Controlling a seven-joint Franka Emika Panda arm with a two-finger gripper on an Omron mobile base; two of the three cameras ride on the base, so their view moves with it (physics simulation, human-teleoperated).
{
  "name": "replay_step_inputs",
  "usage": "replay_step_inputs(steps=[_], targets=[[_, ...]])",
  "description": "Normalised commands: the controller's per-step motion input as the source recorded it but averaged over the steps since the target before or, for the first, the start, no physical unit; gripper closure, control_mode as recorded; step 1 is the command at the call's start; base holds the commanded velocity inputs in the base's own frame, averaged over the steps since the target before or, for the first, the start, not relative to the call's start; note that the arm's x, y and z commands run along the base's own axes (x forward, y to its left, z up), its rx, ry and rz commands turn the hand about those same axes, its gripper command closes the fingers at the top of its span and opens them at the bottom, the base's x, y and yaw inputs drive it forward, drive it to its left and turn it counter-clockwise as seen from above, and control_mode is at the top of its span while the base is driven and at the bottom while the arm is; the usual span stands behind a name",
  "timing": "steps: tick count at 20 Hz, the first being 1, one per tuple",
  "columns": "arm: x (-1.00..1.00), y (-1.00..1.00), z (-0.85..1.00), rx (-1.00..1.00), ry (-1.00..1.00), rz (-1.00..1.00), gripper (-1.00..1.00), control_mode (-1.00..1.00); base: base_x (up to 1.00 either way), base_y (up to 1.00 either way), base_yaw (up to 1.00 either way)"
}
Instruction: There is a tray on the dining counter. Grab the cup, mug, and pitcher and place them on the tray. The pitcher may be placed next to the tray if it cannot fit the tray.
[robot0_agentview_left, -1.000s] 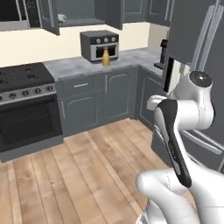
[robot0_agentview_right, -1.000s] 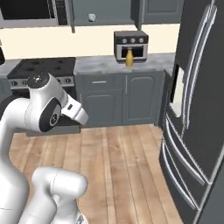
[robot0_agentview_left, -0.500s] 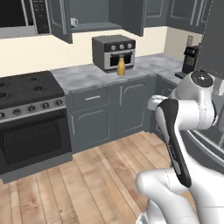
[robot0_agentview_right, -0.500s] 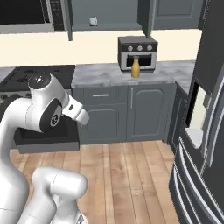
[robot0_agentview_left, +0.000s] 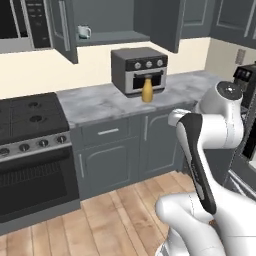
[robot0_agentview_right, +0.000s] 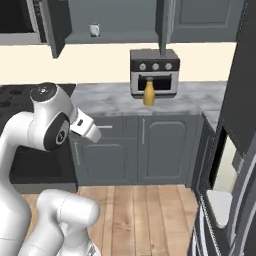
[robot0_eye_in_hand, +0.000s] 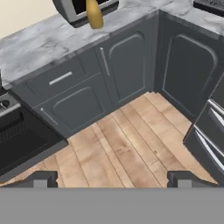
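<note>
Fingers (robot0_eye_in_hand: 112, 178) spread wide, empty; one pitcher (robot0_agentview_left: 146, 92), one mug (robot0_agentview_left: 84, 32).

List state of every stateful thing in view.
pitcher: upright on the worktop, in front of the toaster oven
mug: upright on the shelf of an open cabinet
cabinet door: swung open
toaster oven: door shut
base cabinets: doors shut
gripper: open, empty
</note>
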Motion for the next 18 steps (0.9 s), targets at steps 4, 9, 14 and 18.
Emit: replay_step_inputs(steps=[4, 9, 14, 18], targets=[[0.00, 0.00, 0.00, 0.00, 0.00, 0.00, -1.00, 1.00, 1.00, -0.62, 0.14], [0.00, 0.00, 0.00, 0.00, 0.00, 0.00, -1.00, 1.00, 1.00, 0.45, 0.01], [0.00, 0.00, 0.00, 0.00, 0.00, 0.00, -1.00, 1.00, 1.00, 0.24, 0.02], [0.00, 0.00, 0.00, 0.00, 0.00, 0.00, -1.00, 1.00, 1.00, -0.02, 0.10]])
